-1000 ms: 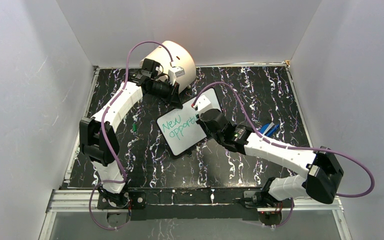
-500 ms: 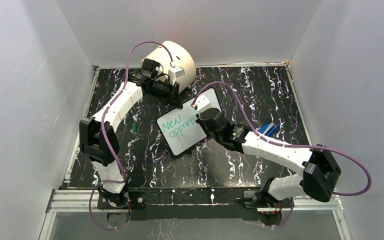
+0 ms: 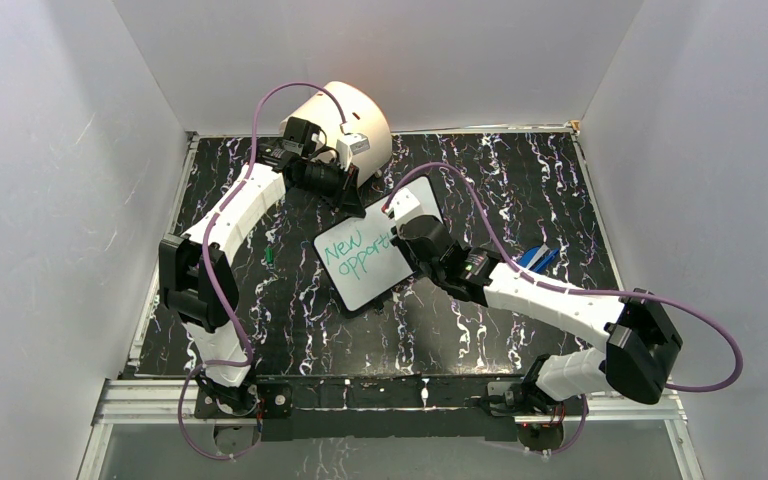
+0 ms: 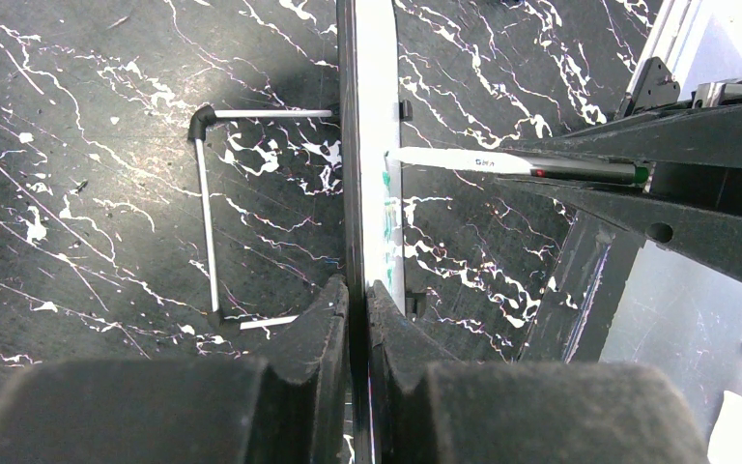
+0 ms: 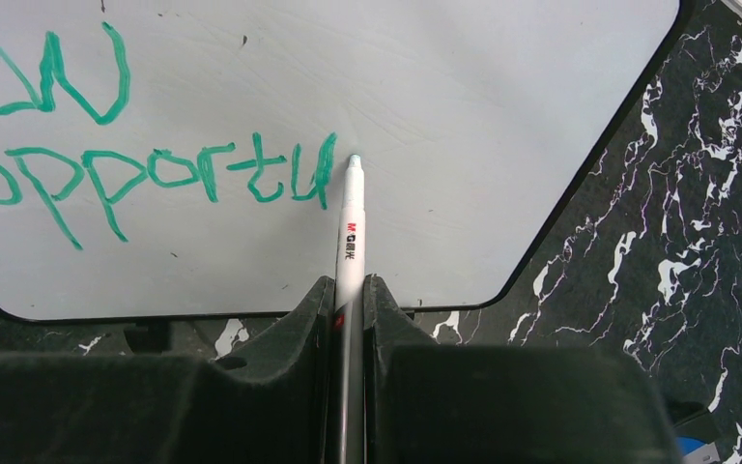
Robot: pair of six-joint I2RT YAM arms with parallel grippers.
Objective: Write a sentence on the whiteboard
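Observation:
The whiteboard (image 3: pixel 360 280) stands tilted on the dark marbled table, propped by a wire stand (image 4: pixel 207 222). My left gripper (image 3: pixel 352 196) is shut on its far edge; in the left wrist view the board (image 4: pixel 374 116) shows edge-on between the jaws of that gripper (image 4: pixel 357 295). My right gripper (image 5: pixel 348 288) is shut on a white marker (image 5: pixel 350 227), whose tip touches the board (image 5: pixel 464 87) just right of the last letter. The sentence (image 5: pixel 155 172) is green and reads "New opportu". From above, the right gripper (image 3: pixel 407 236) covers the end of the sentence (image 3: pixel 353 250).
A big cream cylinder (image 3: pixel 360 108) lies at the back behind the left wrist. A small green cap (image 3: pixel 270 256) lies left of the board. A blue object (image 3: pixel 538 257) sits by the right forearm. White walls close in both sides.
The right arm's elbow has shifted slightly left and its wrist has edged along the board. The left arm and the board have not moved.

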